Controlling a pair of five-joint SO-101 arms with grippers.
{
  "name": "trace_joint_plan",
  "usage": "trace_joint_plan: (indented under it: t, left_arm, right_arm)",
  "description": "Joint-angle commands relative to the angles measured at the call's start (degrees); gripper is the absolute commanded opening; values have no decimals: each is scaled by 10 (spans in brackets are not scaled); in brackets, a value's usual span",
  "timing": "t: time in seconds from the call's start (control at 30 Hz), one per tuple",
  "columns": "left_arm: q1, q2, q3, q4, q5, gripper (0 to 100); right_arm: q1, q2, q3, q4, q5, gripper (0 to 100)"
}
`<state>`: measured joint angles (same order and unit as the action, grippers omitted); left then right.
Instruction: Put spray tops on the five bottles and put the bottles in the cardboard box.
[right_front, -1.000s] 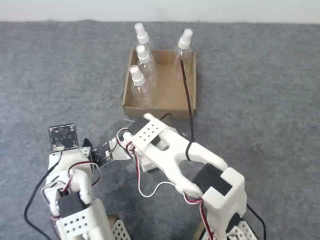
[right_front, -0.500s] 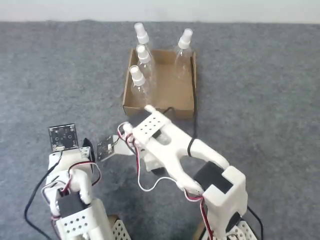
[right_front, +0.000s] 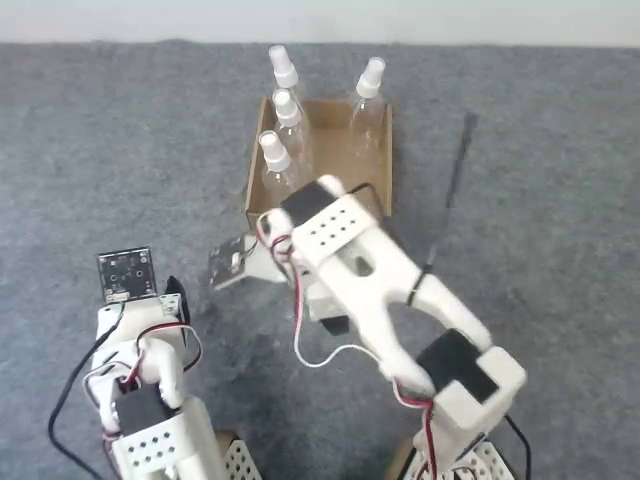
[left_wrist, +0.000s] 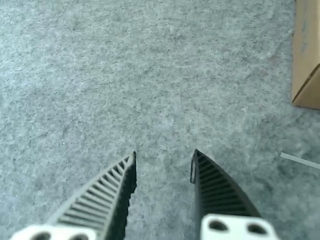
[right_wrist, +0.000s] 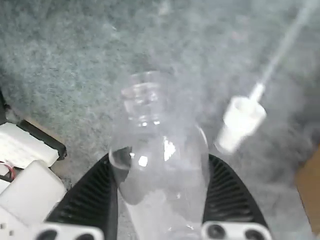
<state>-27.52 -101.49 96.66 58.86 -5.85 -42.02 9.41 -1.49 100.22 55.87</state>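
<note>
Status of the right end effector (right_wrist: 160, 162): closed on a clear bottle (right_wrist: 159, 130), which is gripped by its body between both fingers. The neck of this bottle is uncapped and is seen at the centre of the right wrist view. A spray top (right_wrist: 240, 120) is laid on the grey worktop (right_wrist: 60, 45) just beside the bottle, right of centre in that view. Its dip tube (right_wrist: 287, 42) is directed toward the upper right corner.

In the high view, the cardboard box (right_front: 335, 155) is located at upper centre. Four capped bottles are grouped there. The front-left bottle (right_front: 272, 160) and the middle-left bottle (right_front: 289, 115) are placed along the left wall of the box, and the rear-right bottle (right_front: 368, 95) is placed in its far right corner. Whether the rear-left bottle (right_front: 283, 68) is inside the box or just behind it cannot be determined. The right arm (right_front: 380, 290) is extended from the lower right of the frame to the front wall of the box.

The left end effector (left_wrist: 164, 155) is open and is positioned above bare worktop. The left arm (right_front: 140, 380) is located at the lower left of the high view.
</note>
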Motion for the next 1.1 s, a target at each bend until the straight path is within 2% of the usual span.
trace_joint_plan:
  t: [0.0,0.17,0.47,0.7,0.9,1.07]
  left_arm:
    - [1,-5,-5,-19,0,170]
    - [1,-5,-5,-19,0,170]
    - [0,-5,-5,-19,0,170]
    - [1,-5,-5,-19,0,170]
    - [1,-5,-5,-19,0,170]
    - [1,-5,-5,-19,0,170]
  right_arm:
    - [35,-58,-33,22,-61,91]
    - [63,-60,-33,22,-165,91]
    - [106,-65,2,12,-259,91]
    - [120,-95,140,-82,-279,91]
    - [180,-153,229,-141,-280,91]
    - [221,-173,295,-230,-333,91]
